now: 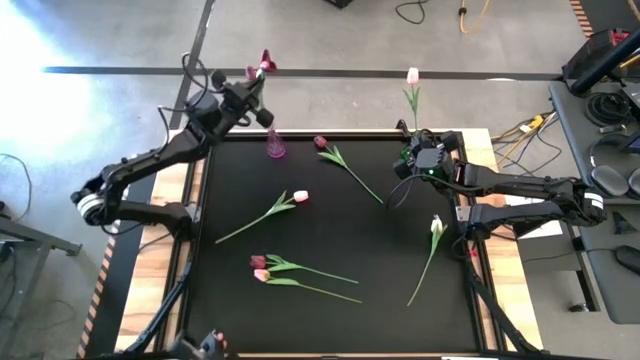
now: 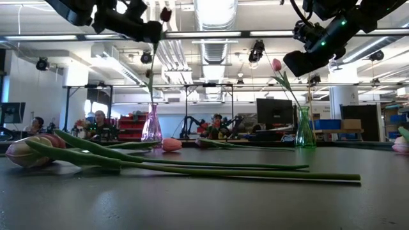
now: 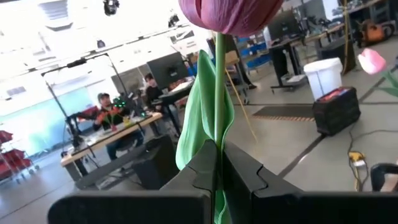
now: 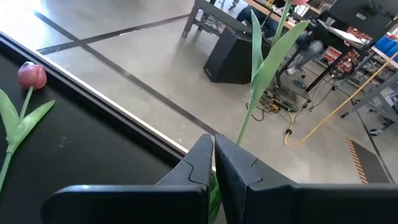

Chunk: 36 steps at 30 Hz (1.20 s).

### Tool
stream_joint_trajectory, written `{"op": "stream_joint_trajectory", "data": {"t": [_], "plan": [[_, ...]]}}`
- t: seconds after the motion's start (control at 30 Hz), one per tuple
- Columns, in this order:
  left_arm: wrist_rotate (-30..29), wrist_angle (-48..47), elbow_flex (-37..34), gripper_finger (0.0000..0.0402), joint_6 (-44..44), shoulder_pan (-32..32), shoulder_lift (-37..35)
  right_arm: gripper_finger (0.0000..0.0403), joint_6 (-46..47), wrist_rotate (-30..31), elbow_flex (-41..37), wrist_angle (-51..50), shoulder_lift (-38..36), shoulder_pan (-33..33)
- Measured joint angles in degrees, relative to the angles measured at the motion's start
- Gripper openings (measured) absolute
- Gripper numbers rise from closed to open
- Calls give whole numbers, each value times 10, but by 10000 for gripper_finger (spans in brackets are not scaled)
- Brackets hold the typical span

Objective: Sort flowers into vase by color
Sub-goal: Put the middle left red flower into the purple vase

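My left gripper [image 1: 257, 88] is raised over the table's far left corner, shut on a maroon tulip [image 1: 265, 62]. That tulip's stem runs down toward the pink glass vase [image 2: 151, 124]. At the far right, my right gripper [image 1: 413, 137] is shut, empty, in front of a pale pink tulip [image 1: 412, 75], whose stem slants down into the green glass vase [image 2: 304, 131]. Lying flat on the black mat are a maroon tulip [image 1: 321, 142], a pink one [image 1: 300, 197], a maroon and pink pair [image 1: 260, 268] and a pale one [image 1: 436, 226]. My left gripper pinches the maroon tulip's stem [image 3: 219, 134] together with a green leaf [image 3: 198, 118], a short way below the head. The fingers lie across the stem. The tulip stands upright, clear of the table, with its lower stem [image 2: 152, 83] reaching down to the pink vase's neck. My right gripper holds nothing; the pale pink tulip's stem [image 4: 231, 138] passes behind its two fingers, well below the head and leaves. The tulip leans, head up, and its lower stem [image 2: 295, 105] runs into the green vase.
Both vases stand near the mat's far edge [image 1: 340, 133], pink at the left, green at the right. The loose tulips spread over the middle and near part of the mat. Wooden table borders [image 1: 485, 150] flank the mat. People sit at desks in the room beyond.
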Motion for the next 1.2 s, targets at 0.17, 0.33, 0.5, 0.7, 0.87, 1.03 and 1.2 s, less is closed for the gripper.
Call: {"op": "stream_joint_trajectory", "data": {"t": [0.17,0.33,0.5,0.7,0.87,1.03,1.2], "plan": [[3,19,16,0,21,6,36,13,0,0,0,0,0,0],[3,31,38,0,34,9,49,13,0,0,0,0,0,0],[2,17,44,0,39,19,49,13,0,0,0,0,0,0],[3,-28,40,0,27,20,49,13,0,0,0,0,0,0],[3,-7,20,0,17,21,61,13,1,0,0,0,0,0],[3,8,-4,0,8,21,65,13,3,0,0,0,0,0],[3,21,-39,0,-15,21,64,13,4,0,0,0,0,0]]}}
